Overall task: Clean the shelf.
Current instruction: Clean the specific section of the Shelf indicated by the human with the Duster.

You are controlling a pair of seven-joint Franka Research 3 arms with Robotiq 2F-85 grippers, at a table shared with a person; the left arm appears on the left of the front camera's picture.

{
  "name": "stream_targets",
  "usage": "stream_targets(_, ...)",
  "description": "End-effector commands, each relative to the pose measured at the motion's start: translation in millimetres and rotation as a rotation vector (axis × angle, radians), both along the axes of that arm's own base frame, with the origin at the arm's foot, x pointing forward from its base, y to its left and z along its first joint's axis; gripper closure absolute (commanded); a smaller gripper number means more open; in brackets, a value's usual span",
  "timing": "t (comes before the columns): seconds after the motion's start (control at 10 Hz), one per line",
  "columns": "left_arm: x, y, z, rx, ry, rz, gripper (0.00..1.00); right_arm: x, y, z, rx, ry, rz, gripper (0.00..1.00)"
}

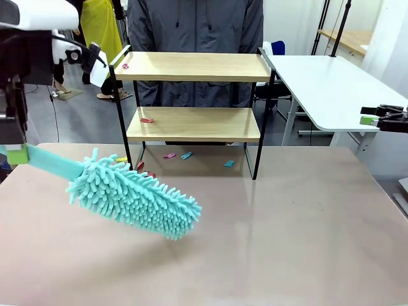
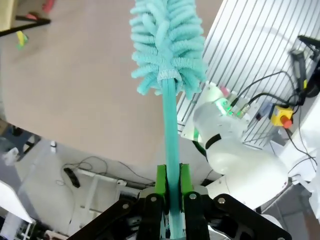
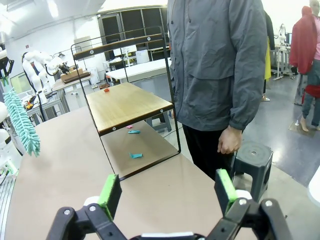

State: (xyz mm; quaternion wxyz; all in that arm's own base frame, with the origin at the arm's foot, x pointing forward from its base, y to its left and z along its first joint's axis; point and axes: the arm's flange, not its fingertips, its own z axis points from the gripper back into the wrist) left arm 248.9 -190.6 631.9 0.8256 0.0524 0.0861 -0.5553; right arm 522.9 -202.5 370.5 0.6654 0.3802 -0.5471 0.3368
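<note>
While the left gripper (image 2: 170,189) is clamped tight on the flat handle (image 2: 171,130) of the teal duster (image 1: 134,199), its green pads (image 2: 161,179) pressed to either face, the fluffy head slants low over the table (image 1: 293,236) on the robot's left, well apart from the shelf (image 1: 191,66); the shelf stands at the table's far side, directly in front of the person (image 1: 194,25), upper board above lower board (image 1: 210,124). A pink scrap (image 1: 125,65) lies near the left end of the upper board, a red scrap (image 1: 146,120) at the left of the lower one, and further scraps (image 1: 186,155) on the table beneath. The right gripper (image 3: 168,192) hangs off to the right with its fingers spread wide and nothing between them. Judged from this layout, the sweep is best begun on the upper board, head laid flat and drawn across toward the open front edge, since the raised side rails would likely trap scraps pushed endwise; the lower tier calls for a shallow entry between the boards, and the light frame may shift if the head presses hard
</note>
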Motion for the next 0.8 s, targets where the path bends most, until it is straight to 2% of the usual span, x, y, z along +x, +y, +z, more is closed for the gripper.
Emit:
stream_targets(0.0,2,11,-9,0.019,-0.018,-0.038,0.87,0,2,4,-0.001,-0.007,0.001,0.0)
stream_targets(0.1,0,0,0,0.0,0.0,0.0,0.87,0,2,4,-0.001,-0.007,0.001,0.0)
stream_targets(0.7,0,0,0,0.0,0.0,0.0,0.87,0,2,4,-0.001,-0.007,0.001,0.0)
